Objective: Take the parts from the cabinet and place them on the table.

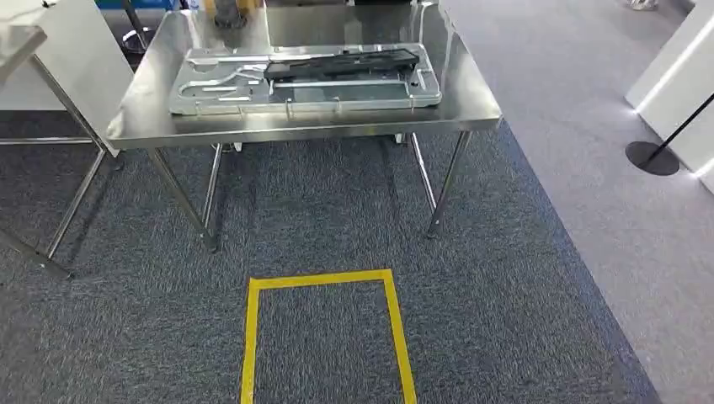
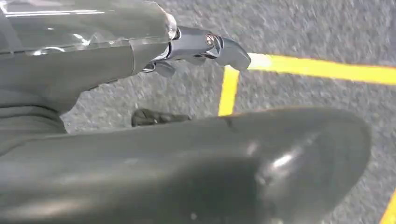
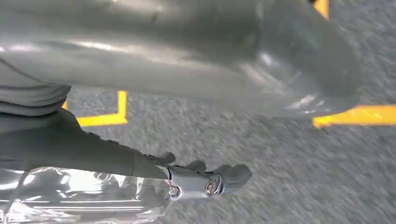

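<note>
Grey carpet (image 1: 337, 202) lay under the steel counter (image 1: 320, 122), a tray (image 1: 303, 93) along its front edge; the left robot hand (image 2: 196, 49) and right robot hand (image 3: 201, 179) hung empty, fingers loosely extended.

Open carpet (image 1: 320, 202) lies ahead at 12 o'clock up to the tabletop (image 1: 151, 109), whose middle a metal tray (image 1: 425, 88) with a black part (image 1: 341, 63) occupies.
</note>
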Controlling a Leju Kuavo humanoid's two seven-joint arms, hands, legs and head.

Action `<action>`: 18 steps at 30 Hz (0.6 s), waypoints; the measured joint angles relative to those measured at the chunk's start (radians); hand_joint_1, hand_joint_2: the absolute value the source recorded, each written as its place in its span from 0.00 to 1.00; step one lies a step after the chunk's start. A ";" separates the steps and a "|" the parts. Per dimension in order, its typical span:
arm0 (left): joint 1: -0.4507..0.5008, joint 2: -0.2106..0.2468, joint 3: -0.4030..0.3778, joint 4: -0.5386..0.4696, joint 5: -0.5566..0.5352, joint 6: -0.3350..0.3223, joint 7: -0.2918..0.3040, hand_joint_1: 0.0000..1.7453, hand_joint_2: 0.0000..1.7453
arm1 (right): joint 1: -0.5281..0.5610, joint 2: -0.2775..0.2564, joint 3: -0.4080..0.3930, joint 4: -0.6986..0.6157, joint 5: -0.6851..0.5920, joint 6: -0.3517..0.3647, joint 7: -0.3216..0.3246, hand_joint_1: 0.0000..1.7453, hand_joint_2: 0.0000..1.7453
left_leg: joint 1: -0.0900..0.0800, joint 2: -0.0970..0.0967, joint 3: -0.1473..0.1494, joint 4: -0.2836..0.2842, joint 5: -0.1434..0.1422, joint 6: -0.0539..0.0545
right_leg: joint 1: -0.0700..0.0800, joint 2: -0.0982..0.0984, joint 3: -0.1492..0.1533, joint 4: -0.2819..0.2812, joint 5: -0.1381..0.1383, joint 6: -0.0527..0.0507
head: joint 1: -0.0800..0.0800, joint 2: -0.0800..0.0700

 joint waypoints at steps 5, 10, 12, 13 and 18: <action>0.002 0.001 0.000 0.000 0.001 0.000 0.001 0.00 0.00 | 0.001 0.007 0.000 0.002 0.001 0.000 -0.006 0.00 0.00 | -0.003 0.003 -0.108 0.020 0.066 -0.005 | -0.008 0.000 0.020 0.192 -0.009 0.012 | 0.000 0.000; 0.004 -0.002 0.001 0.000 0.006 0.000 -0.004 0.00 0.00 | -0.003 0.007 0.000 0.002 0.003 0.007 -0.015 0.00 0.00 | -0.004 0.003 -0.173 0.062 0.104 -0.030 | 0.001 -0.002 0.297 -0.163 -0.071 -0.015 | 0.000 0.000; 0.004 -0.002 0.001 0.000 0.007 0.001 -0.005 0.00 0.00 | -0.002 0.007 0.000 0.002 0.003 0.007 -0.015 0.00 0.00 | 0.001 0.005 -0.174 0.058 0.120 -0.043 | 0.003 -0.001 0.288 -0.162 -0.059 -0.030 | 0.000 0.000; 0.004 -0.002 0.001 0.000 0.007 0.002 -0.006 0.00 0.00 | -0.001 0.007 0.000 0.002 0.002 0.008 -0.015 0.00 0.00 | 0.002 0.004 -0.180 0.063 0.119 -0.047 | -0.004 -0.005 0.284 -0.169 -0.045 -0.040 | 0.000 0.000; 0.009 -0.003 0.001 0.000 0.003 0.002 -0.003 0.00 0.00 | 0.002 -0.011 -0.003 0.003 -0.016 0.027 -0.012 0.00 0.00 | 0.010 -0.008 -0.276 0.365 -0.079 -0.066 | 0.005 -0.009 0.231 -0.161 -0.006 -0.053 | 0.000 0.000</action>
